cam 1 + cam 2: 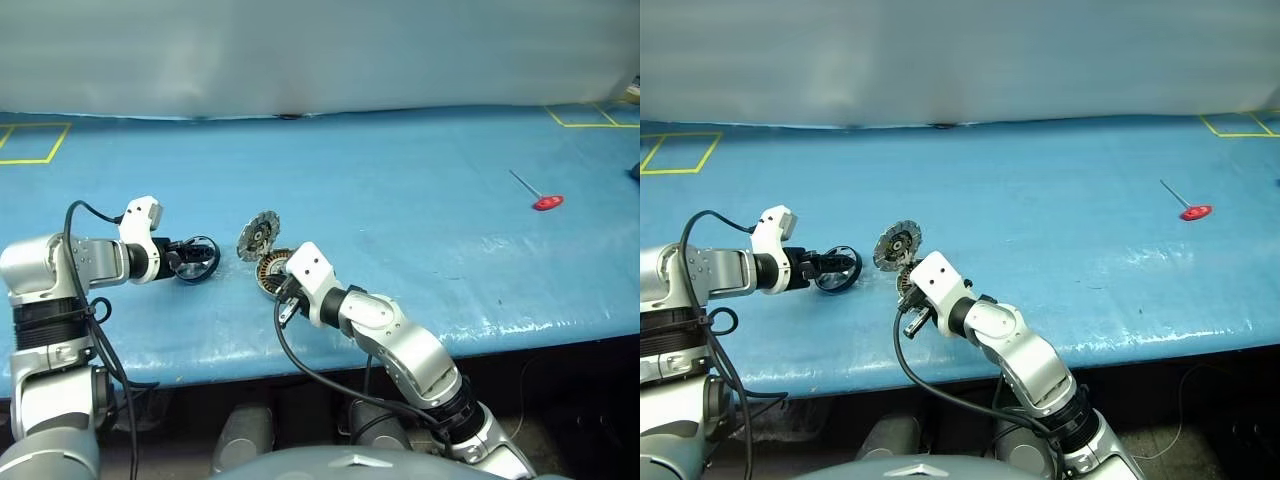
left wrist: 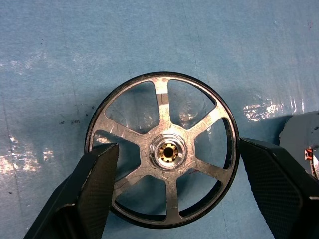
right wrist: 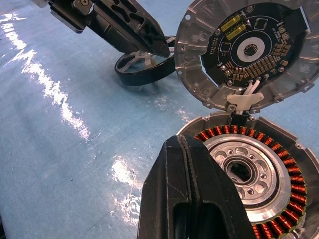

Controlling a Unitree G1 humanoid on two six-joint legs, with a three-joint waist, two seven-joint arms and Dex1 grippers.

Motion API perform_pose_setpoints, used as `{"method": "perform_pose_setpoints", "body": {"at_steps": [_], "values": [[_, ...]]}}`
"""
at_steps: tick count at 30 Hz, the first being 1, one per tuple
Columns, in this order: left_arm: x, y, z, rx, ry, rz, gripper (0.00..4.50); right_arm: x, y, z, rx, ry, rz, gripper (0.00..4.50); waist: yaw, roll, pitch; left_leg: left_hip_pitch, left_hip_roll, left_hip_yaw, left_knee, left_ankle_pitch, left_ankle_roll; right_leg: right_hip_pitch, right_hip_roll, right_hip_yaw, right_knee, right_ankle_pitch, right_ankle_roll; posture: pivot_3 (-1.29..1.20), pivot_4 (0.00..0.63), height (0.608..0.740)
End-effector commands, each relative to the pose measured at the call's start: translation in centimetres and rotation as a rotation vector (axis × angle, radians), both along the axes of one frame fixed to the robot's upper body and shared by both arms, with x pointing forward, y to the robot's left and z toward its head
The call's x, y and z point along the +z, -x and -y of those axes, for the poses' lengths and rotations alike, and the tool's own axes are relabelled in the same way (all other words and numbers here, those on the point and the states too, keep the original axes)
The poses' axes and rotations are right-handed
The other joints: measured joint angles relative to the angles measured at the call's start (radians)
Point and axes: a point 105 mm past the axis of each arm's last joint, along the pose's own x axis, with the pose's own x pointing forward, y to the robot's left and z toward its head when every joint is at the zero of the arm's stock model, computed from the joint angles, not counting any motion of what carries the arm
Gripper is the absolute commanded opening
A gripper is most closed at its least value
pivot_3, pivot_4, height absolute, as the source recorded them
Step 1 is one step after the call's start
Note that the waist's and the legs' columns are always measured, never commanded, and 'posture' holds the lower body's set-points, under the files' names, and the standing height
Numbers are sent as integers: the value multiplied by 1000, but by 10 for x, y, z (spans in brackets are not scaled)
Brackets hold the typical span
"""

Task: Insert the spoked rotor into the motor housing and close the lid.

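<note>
Two claws busy: left claw (image 2: pixel 172 194) open astride spoked rotor (image 2: pixel 162 149) on counter (image 1: pixel 420 200) near front edge; right claw (image 3: pixel 197 194) shut, at motor housing (image 3: pixel 254 174), lid (image 3: pixel 249 52) up. Step: grasping rotor. Next: close, lift, seat in housing.

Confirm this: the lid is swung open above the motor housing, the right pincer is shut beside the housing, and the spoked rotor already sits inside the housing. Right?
Not quite. The spoked rotor isn't in the motor housing; the left wrist view shows it between the left pincer fingers, over the blue table. The rest holds: lid open, right pincer shut.
</note>
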Motion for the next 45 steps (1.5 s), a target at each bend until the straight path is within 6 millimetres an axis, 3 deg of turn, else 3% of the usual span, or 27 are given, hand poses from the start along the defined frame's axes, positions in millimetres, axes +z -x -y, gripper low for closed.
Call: {"method": "perform_pose_setpoints", "body": {"at_steps": [1,9,22,34,45], "values": [[16,-5,0,7,-2,59,4145,8,1,-2,6,-25,28,0,0,0,0,0,0,0,0,0,0,0,0,0,0,0,0,0,150,740],[34,-10,0,31,17,119,4145,7,1,-3,13,-24,26,0,1,-1,0,0,0,0,0,0,0,0,0,0,0,0,0,0,150,740],[16,1,2,-1,-30,51,4145,6,1,-3,14,-21,24,0,0,-1,0,0,0,-1,0,0,-1,0,0,0,0,0,0,0,150,740],[41,-15,-1,-31,-59,161,4145,5,1,-3,12,-20,25,0,2,-1,0,0,0,-1,0,1,-1,0,0,0,0,0,0,0,150,740],[21,-12,0,-3,-42,81,4145,5,1,-5,23,-15,30,0,0,-1,0,0,-1,-1,-1,1,-1,0,0,0,0,0,0,0,150,740]]}}
